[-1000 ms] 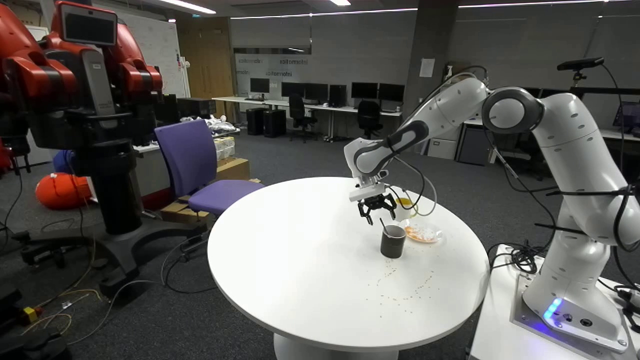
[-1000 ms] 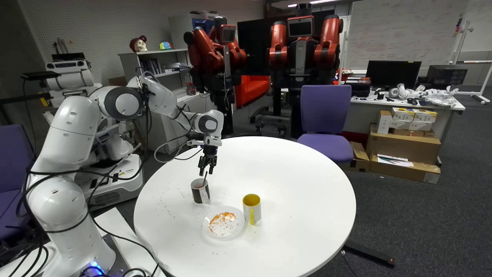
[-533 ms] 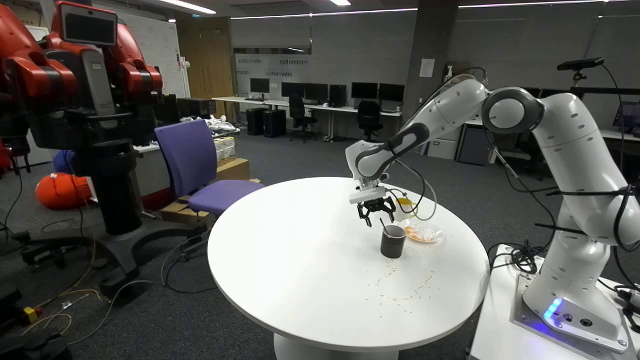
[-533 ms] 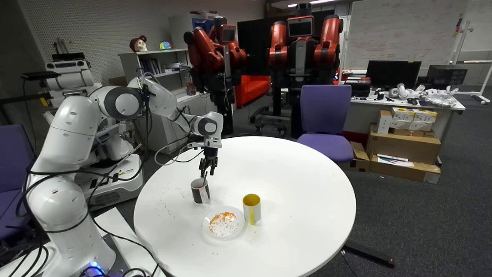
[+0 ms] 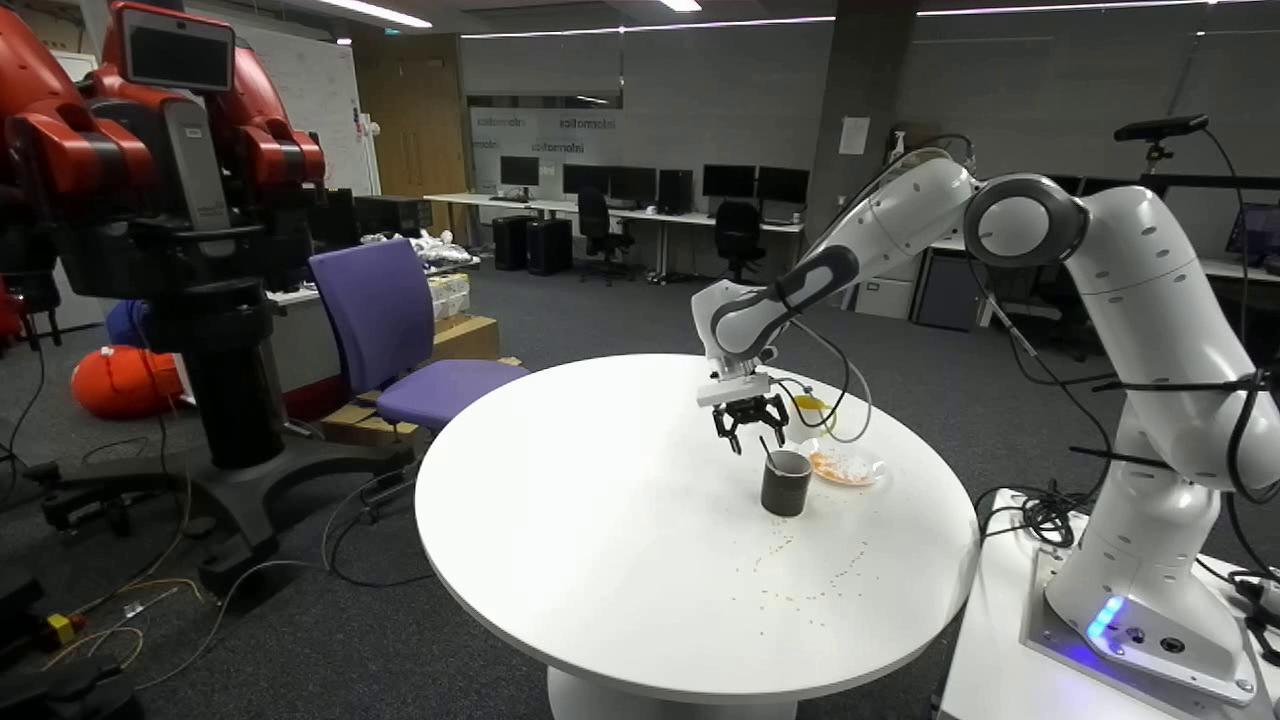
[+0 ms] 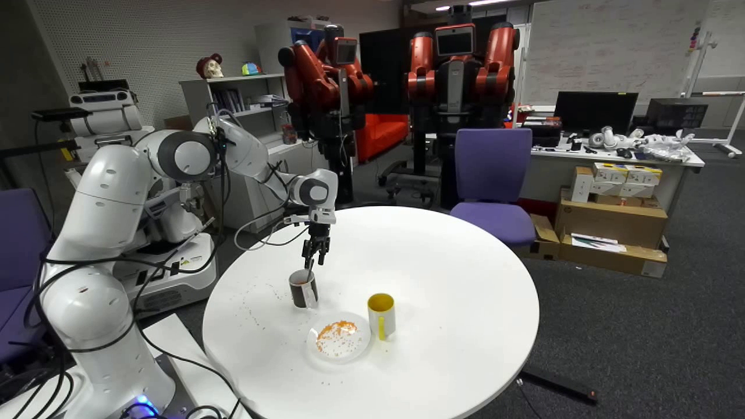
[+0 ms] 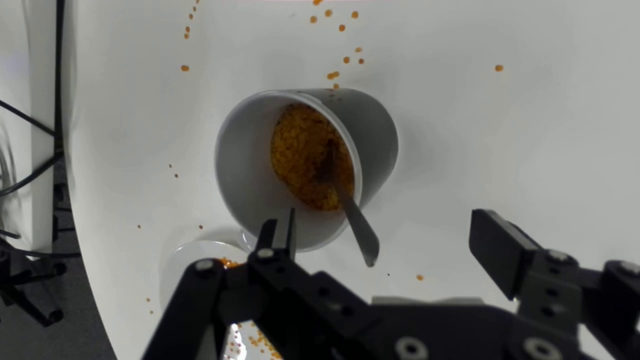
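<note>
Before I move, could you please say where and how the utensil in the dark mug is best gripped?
I'd probably come from above and pinch the utensil across its upper handle: that slim end leans out of the mug, while the other is down inside.

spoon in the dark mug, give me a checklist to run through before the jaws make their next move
1. Jaws open: ok, they stand apart with nothing gripped.
2. Spoon handle sticking out of the dark mug: ok, it leans out over the rim.
3. Spoon handle lined up: ok in the wrist view, where its end shows between the jaws.
4. Its end high enough to sit within the jaws: cannot tell, the views do not settle the height.
5. Dark mug upright: ok, it stands on the round white table.
6. Surface around the mug free of loose grains: not ok, orange grains lie scattered there.
</note>
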Motion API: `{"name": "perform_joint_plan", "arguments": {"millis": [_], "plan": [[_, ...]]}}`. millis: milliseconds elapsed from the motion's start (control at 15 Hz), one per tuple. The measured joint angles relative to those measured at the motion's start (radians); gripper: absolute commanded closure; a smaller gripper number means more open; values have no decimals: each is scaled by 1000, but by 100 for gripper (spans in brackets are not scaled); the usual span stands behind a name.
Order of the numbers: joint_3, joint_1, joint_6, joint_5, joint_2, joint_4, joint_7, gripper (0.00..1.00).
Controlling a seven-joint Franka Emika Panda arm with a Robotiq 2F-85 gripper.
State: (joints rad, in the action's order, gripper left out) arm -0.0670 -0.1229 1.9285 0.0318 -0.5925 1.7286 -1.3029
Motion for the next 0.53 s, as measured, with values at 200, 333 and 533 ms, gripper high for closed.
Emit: {"name": "perform_joint_plan", "arguments": {"millis": [200,333,533], "plan": [[4,0,1,-7,1,0,0,10],[9,0,1,-11,1,0,0,12],[16,0,2,-16,1,0,0,28]]}}
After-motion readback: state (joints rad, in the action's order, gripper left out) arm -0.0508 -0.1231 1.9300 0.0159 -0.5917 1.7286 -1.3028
